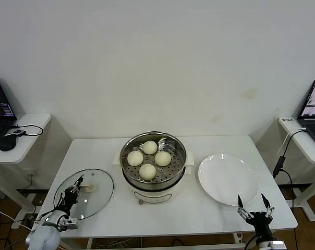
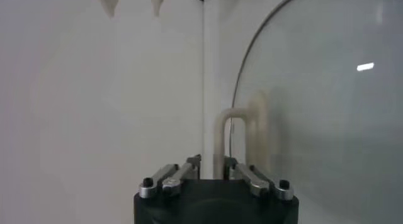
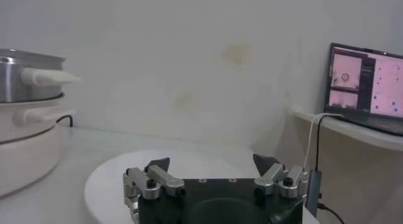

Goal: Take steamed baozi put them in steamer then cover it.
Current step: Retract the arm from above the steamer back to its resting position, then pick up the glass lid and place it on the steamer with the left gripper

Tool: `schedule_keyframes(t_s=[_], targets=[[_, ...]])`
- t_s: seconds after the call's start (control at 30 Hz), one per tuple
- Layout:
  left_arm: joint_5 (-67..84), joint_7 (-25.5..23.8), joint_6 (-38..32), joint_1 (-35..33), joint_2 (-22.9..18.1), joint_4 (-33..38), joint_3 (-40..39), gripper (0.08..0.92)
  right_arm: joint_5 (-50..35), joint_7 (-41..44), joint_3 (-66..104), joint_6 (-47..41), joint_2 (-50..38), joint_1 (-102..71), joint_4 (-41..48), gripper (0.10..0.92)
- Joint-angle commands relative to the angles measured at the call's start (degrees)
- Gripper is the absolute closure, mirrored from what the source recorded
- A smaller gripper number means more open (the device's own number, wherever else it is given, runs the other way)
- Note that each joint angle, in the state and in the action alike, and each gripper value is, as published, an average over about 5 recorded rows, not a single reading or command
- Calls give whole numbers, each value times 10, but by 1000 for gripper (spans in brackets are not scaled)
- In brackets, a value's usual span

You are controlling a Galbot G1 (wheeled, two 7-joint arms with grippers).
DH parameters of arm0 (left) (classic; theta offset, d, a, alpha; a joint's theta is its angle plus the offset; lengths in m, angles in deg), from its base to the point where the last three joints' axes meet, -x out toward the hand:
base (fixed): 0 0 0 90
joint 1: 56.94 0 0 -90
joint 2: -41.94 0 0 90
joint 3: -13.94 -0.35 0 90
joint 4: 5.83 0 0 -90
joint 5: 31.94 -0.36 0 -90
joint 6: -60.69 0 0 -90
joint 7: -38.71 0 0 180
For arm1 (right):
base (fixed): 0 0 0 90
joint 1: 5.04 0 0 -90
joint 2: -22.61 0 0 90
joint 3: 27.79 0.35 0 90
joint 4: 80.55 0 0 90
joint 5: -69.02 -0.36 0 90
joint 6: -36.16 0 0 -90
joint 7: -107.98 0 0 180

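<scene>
Several off-white steamed baozi (image 1: 147, 171) lie in the shiny steamer (image 1: 178, 148) on its cream pot base at the table's middle. The steamer is uncovered. The glass cover (image 1: 97, 195) lies flat on the table to the steamer's left. My left gripper (image 1: 78, 183) is at the cover's centre, shut on its cream bar handle (image 1: 88, 187). In the left wrist view the jaws (image 2: 213, 161) pinch the handle (image 2: 230, 128) beside the glass (image 2: 327, 118). My right gripper (image 1: 254, 202) stands open at the front right edge, holding nothing (image 3: 211, 162).
A flat white plate (image 1: 228, 177) lies right of the steamer, just beyond the right gripper (image 3: 107, 181). Side tables with laptops (image 1: 314, 104) and cables flank the table; a mouse (image 1: 7, 141) sits on the left one. The steamer's side handle (image 3: 50, 76) points toward the plate.
</scene>
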Motion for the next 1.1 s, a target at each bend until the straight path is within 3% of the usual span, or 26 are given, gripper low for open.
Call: schedule_keyframes(t_s=[0.03,0.27,0.67,0.9,1.1], targets=[[5,30,9,-27,1,60,12,854,6,1,-7,-1,0,0,0,203],[23,15,68,-75,14,159,55,858,16,1,-20,2,-2,-4,-6,203],[82,-117,206,-128,92,369,106,858,43,-2,-49,12,-8,-9,1,203],[206,-161,322,-101,165,466,11,858,62,-6,-66,7,-4,-10,-2,203],[218,-164,392,5,181,479,-155,858,111,-21,-76,1,12,-10,-2,203]])
